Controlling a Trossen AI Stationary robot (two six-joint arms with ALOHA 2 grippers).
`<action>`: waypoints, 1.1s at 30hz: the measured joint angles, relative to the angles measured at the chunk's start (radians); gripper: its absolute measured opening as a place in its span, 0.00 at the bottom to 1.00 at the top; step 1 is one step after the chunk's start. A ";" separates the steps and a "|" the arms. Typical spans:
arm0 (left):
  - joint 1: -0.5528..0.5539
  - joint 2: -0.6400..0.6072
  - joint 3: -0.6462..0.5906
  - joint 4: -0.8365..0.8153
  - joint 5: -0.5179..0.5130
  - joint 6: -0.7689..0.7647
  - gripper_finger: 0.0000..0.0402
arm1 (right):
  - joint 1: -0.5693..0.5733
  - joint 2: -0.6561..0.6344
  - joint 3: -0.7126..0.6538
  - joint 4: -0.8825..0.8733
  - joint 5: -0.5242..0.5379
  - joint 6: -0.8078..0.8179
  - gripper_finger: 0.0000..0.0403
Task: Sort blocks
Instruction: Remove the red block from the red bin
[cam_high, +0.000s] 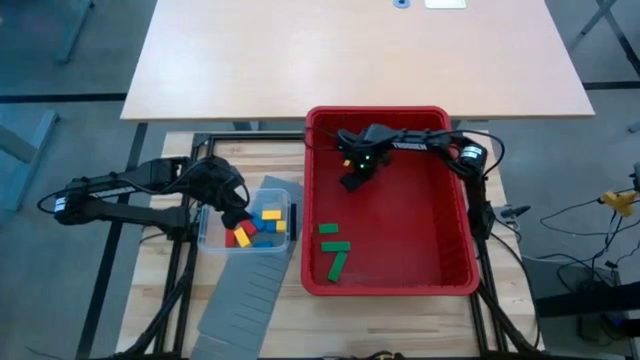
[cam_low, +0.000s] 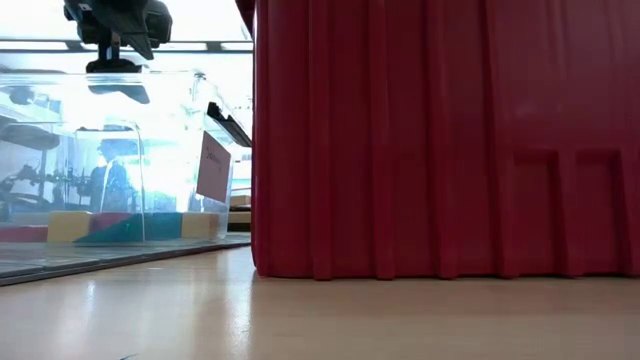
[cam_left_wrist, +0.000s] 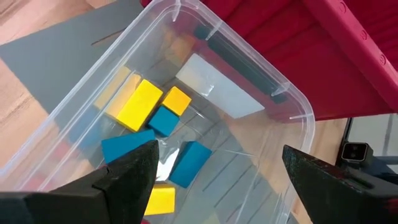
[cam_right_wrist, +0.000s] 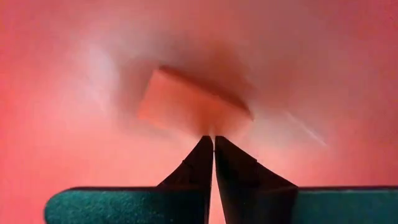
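Over clear tub (cam_high: 212, 243), left gripper (cam_left_wrist: 217, 180) is held with fingers wide apart, nothing gripped. Blue, yellow, red blocks (cam_left_wrist: 143, 102) are seen just below it, long axes mixed. In red bin (cam_high: 460, 270), right gripper (cam_right_wrist: 213, 146) is seen pressed together, empty, red block (cam_right_wrist: 189, 102) just ahead, long axis crosswise to fingers. Green blocks (cam_high: 335, 250) are left well apart from it, near bin's front.

Red block (cam_right_wrist: 193, 102) beyond the right end effector (cam_right_wrist: 213, 140) blurred, its edges indistinct
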 joint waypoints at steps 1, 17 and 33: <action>0.000 0.000 0.000 -0.001 0.000 0.000 0.79 | -0.001 -0.003 0.000 -0.022 0.011 -0.009 0.00; 0.000 0.012 0.000 0.000 0.000 0.012 0.79 | -0.005 -0.109 0.000 0.032 0.032 -0.088 0.00; 0.000 0.015 0.000 -0.001 -0.003 0.008 0.79 | -0.011 -0.385 -0.147 0.281 -0.019 0.057 0.00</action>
